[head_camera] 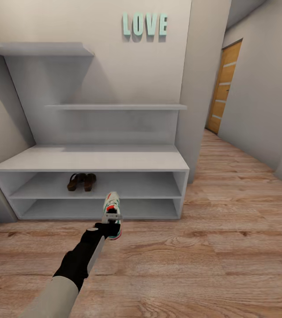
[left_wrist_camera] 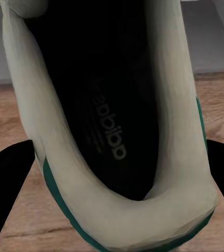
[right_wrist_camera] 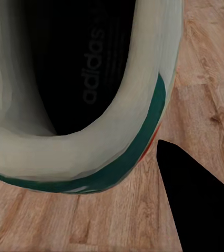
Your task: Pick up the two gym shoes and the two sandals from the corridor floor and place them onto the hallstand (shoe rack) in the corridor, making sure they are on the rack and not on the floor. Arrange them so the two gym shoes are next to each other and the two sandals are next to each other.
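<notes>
The light grey hallstand stands against the wall ahead. Both dark brown sandals sit side by side on its upper shoe shelf, left of the middle. My left gripper is shut on a white gym shoe with green stripes, held toe-forward just before the lower compartment. In the left wrist view the gym shoe's heel sits between the black fingers. In the right wrist view the other gym shoe is held by my right gripper above the corridor floor.
Two staggered wall shelves hang above the hallstand's flat top. A wall corner juts out right of the unit. The wood-plank floor runs on to the right toward a wooden door.
</notes>
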Tool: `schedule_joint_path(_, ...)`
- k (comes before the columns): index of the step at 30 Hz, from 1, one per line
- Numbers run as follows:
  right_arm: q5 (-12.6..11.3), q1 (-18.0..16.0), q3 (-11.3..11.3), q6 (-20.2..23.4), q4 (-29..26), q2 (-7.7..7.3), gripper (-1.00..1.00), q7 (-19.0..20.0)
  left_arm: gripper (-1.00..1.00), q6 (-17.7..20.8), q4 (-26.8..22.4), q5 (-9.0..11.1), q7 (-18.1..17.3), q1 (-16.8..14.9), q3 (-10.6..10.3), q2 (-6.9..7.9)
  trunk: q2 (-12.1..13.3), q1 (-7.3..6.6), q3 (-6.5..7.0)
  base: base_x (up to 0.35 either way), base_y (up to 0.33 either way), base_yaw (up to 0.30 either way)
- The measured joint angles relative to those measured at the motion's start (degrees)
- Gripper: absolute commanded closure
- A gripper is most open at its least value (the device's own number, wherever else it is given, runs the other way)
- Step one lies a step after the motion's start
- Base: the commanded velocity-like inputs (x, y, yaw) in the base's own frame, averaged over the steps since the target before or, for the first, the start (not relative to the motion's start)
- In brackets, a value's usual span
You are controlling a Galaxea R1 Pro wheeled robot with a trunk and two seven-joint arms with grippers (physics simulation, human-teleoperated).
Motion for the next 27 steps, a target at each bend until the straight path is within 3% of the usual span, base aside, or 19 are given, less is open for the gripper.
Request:
schedule_joint_path(4,0.0,0.0,0.1,-0.1,0.0,0.00,1.00,0.0,1.00,2.8,0.2,-0.8,0.0,-1.8,-0.2,-0.16,0.0,0.00,-0.01,0.000,0.000,0.000)
schedule_joint_path(7,0.0,0.0,0.1,-0.1,0.0,0.01,1.00,-0.1,1.00,5.4,0.1,-2.9,0.1,-2.4,-0.8,-0.58,0.0,0.00,-0.01,0.000,0.000,0.000)
schedule_joint_path(11,0.0,0.0,0.1,-0.1,0.0,0.01,1.00,0.0,1.00,6.5,0.1,-5.6,0.1,-2.7,-1.2,-0.78,0.0,0.00,-0.01,0.000,0.000,0.000)
schedule_joint_path(16,0.1,0.0,0.1,-0.1,0.1,0.01,1.00,0.0,1.00,5.8,0.3,-6.1,0.1,-2.8,-1.3,-0.64,0.0,0.00,-0.01,0.000,0.000,0.000)
schedule_joint_path(21,0.1,0.0,0.1,-0.1,0.2,0.01,1.00,0.0,1.00,-0.3,2.0,-6.2,0.0,-2.8,-1.3,-0.58,0.0,0.00,-0.01,0.000,0.000,0.000)
schedule_joint_path(24,0.1,0.0,0.1,-0.1,0.2,0.01,1.00,0.0,1.00,-7.5,5.9,-6.2,-0.1,-2.8,-1.2,-0.57,0.0,0.01,-0.01,0.000,0.000,0.000)
schedule_joint_path(27,0.1,0.0,0.1,-0.1,0.3,0.01,1.00,0.0,1.00,-11.4,8.3,-6.2,-0.1,-2.8,-1.2,-0.57,0.0,0.01,-0.01,0.000,0.000,0.000)
